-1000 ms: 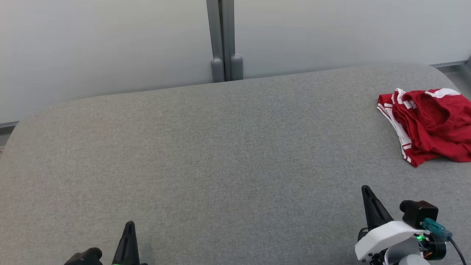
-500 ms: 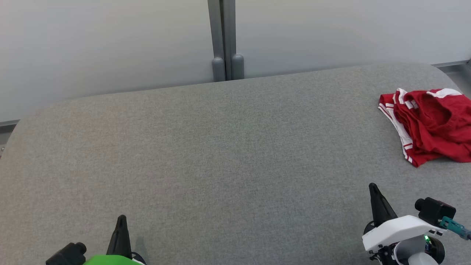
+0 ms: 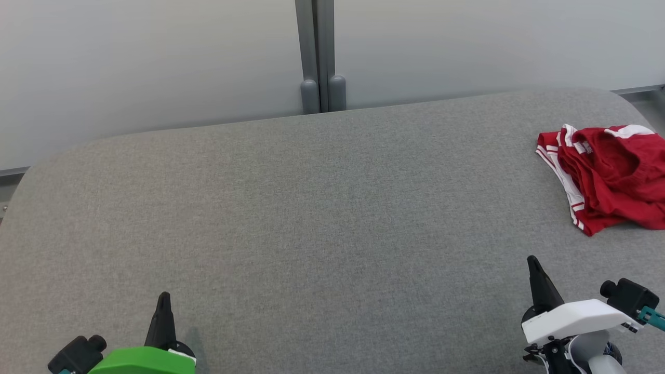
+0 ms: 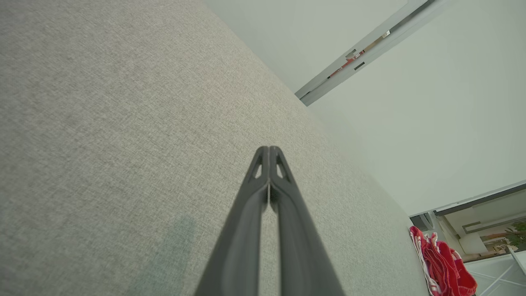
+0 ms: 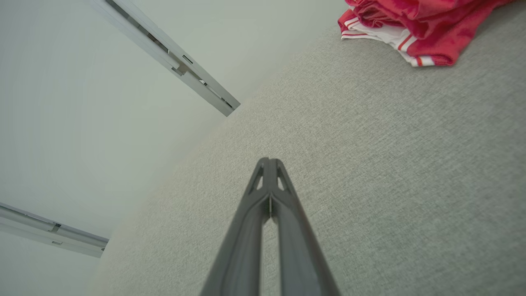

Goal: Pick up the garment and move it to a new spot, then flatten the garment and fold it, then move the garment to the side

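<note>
A crumpled red garment (image 3: 610, 174) with white stripes lies at the far right of the grey fabric table (image 3: 311, 218), partly cut off by the head view's edge. It also appears in the left wrist view as the garment (image 4: 441, 265) at the lower right, and in the right wrist view as the garment (image 5: 415, 28) at the top right. My left gripper (image 3: 164, 298) is low at the front left, shut with nothing in it, its tips (image 4: 268, 149) pressed together. My right gripper (image 3: 532, 261) is at the front right, shut and empty (image 5: 269, 161), short of the garment.
A pale wall with a grey vertical post (image 3: 318, 57) stands right behind the table's far edge. The table's rounded corners fall away at the far left and far right. A broad stretch of bare grey fabric lies between the grippers and the garment.
Both grippers have drifted outward: the left toward the left and a little up the view, the right toward the right. The garment has stayed put.
</note>
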### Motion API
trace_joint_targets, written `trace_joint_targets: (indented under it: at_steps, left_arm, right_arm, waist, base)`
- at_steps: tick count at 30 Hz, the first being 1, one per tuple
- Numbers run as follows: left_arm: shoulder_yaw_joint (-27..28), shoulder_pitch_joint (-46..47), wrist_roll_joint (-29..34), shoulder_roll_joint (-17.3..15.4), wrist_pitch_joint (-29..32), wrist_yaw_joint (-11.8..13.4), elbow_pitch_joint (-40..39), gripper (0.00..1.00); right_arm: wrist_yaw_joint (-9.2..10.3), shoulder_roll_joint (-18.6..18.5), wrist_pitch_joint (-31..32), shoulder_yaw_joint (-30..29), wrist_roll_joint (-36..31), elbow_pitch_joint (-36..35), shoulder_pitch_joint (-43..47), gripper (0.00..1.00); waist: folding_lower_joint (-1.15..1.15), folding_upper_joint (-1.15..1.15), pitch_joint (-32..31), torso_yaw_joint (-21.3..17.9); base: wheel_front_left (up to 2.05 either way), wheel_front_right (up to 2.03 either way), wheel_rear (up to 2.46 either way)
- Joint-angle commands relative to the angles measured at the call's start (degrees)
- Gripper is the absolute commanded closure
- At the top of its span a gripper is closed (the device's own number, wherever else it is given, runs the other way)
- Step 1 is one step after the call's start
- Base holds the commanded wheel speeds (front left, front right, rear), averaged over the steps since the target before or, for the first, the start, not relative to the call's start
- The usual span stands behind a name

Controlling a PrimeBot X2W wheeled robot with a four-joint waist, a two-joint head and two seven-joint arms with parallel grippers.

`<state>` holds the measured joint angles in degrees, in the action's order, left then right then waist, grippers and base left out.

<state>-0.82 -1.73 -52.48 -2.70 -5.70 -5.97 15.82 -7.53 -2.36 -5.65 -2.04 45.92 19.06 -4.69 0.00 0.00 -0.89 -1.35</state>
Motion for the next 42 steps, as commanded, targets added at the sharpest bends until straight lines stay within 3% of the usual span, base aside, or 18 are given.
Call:
trace_joint_targets:
  at_steps: [1,42]
  left_arm:
    - [0.49,1.63,-1.62,-0.32,0.42,-0.21,-0.77,1.0]
    - [4.38,5.48,-23.28,-0.42,7.07,-1.07,-1.44,1.0]
  right_arm:
    - [0.02,-0.32,0.42,-0.35,1.95,-1.05,-1.3,1.0]
    - [0.04,-0.52,7.19,-2.75,27.09,-3.47,-1.63,1.0]
  waist:
    - [0.0,0.0,0.02,0.02]
    - [0.0,0.0,0.51,0.64]
  base:
    - [0.0,0.0,0.0]
    - [0.0,0.0,0.0]
